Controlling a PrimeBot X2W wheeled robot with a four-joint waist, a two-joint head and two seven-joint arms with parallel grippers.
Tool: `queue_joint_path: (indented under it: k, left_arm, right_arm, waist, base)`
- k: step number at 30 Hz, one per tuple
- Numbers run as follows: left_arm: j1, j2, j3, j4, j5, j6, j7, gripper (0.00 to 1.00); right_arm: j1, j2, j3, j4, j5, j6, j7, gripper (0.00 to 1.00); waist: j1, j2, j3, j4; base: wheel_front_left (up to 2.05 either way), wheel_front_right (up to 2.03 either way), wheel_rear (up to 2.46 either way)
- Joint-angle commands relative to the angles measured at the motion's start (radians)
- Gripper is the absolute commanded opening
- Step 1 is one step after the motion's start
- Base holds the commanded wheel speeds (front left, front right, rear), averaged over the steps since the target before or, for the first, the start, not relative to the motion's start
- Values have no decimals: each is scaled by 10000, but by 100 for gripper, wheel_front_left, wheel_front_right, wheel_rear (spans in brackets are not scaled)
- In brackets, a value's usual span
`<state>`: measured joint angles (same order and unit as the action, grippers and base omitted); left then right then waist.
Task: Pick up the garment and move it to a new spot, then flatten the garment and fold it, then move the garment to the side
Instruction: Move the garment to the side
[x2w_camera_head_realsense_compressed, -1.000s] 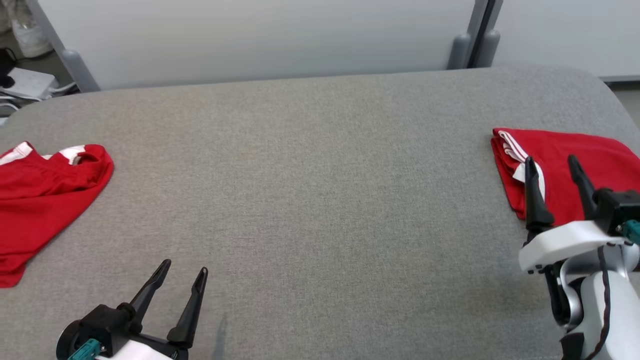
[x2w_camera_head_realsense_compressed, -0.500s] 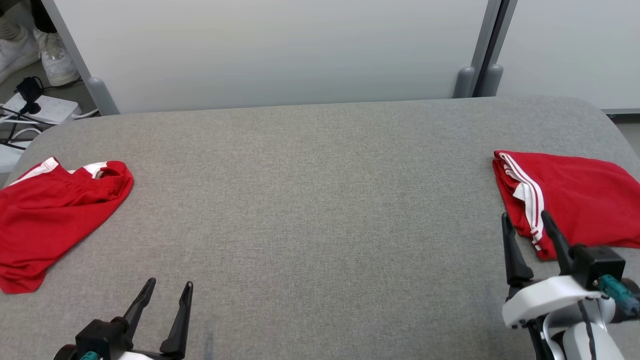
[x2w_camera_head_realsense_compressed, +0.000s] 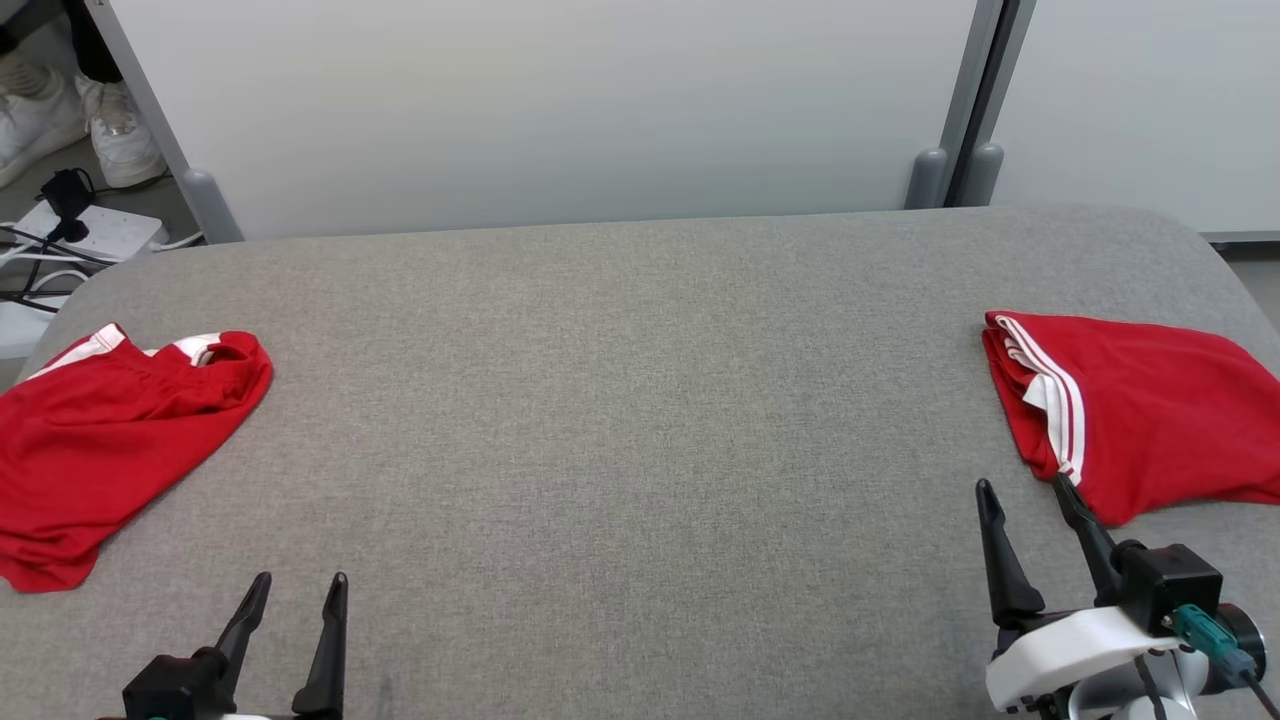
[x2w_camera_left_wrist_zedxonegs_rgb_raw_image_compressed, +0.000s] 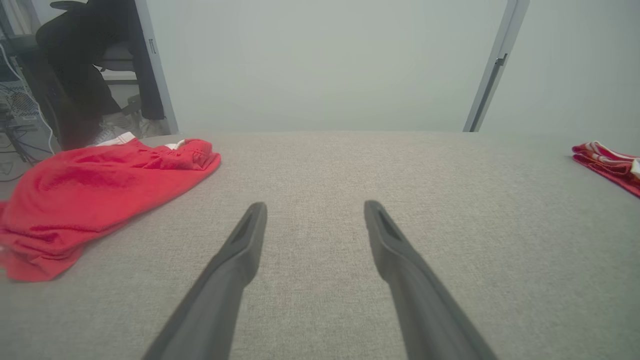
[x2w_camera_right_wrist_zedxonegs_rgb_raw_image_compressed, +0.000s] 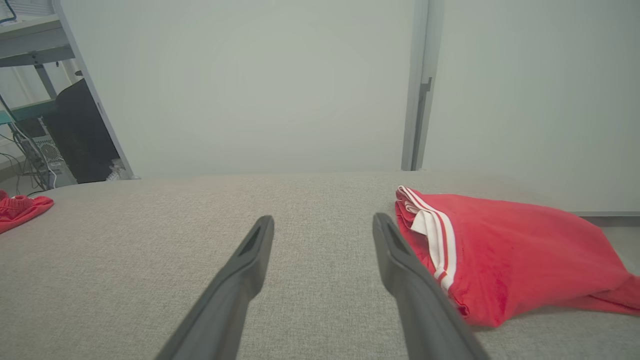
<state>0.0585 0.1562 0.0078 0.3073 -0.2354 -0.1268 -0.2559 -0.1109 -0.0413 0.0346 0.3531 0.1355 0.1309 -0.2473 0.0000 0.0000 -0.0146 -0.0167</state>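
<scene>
- Head view: the left gripper (x2w_camera_head_realsense_compressed: 301, 580) rises from the lower left edge, fingers spread and empty, pointing up over bare grey table (x2w_camera_head_realsense_compressed: 640, 400); its wrist is cut off by the frame.
- The right gripper (x2w_camera_head_realsense_compressed: 1022, 486) stands at the lower right, jaws apart and holding nothing. Its outer fingertip meets the near corner of the folded red garment (x2w_camera_head_realsense_compressed: 1150, 420) in the picture; whether they touch, I cannot tell.
- The folded red garment lies at the table's right edge, its white stripes facing the middle and its far right side cut off by the frame.
- The loose red garment (x2w_camera_head_realsense_compressed: 100, 440) lies rumpled at the left edge, partly out of frame. The whole middle of the table is open.
- Left wrist view: the left gripper (x2w_camera_left_wrist_zedxonegs_rgb_raw_image_compressed: 315, 205) hovers low over the cloth surface, fingers released. The loose red garment (x2w_camera_left_wrist_zedxonegs_rgb_raw_image_compressed: 100, 185) sits ahead to the left, well apart; a sliver of the folded red garment (x2w_camera_left_wrist_zedxonegs_rgb_raw_image_compressed: 610, 165) shows at the far right.
- Right wrist view: the right gripper (x2w_camera_right_wrist_zedxonegs_rgb_raw_image_compressed: 322, 218) is spread wide and empty, with the folded red garment (x2w_camera_right_wrist_zedxonegs_rgb_raw_image_compressed: 510, 250) just beside its right finger, which hides part of the garment's near hem. The loose red garment (x2w_camera_right_wrist_zedxonegs_rgb_raw_image_compressed: 20, 207) peeks in at the far left.
</scene>
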Motion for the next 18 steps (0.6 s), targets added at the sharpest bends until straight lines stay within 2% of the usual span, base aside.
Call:
queue_joint_path:
  k: [1, 18]
  left_arm:
    - [-204, 94, 386, -192, 71, -37, -59, 100]
    - [-64, -32, 695, -406, 276, -38, -59, 100]
  right_arm:
    - [-134, -89, 179, -348, 99, -2, -139, 100]
    - [304, -89, 155, -830, 218, -2, -144, 100]
  waist:
    - [0, 0, -13, 14]
    - [0, 0, 20, 19]
  base:
    - [0, 0, 0]
    - [0, 0, 0]
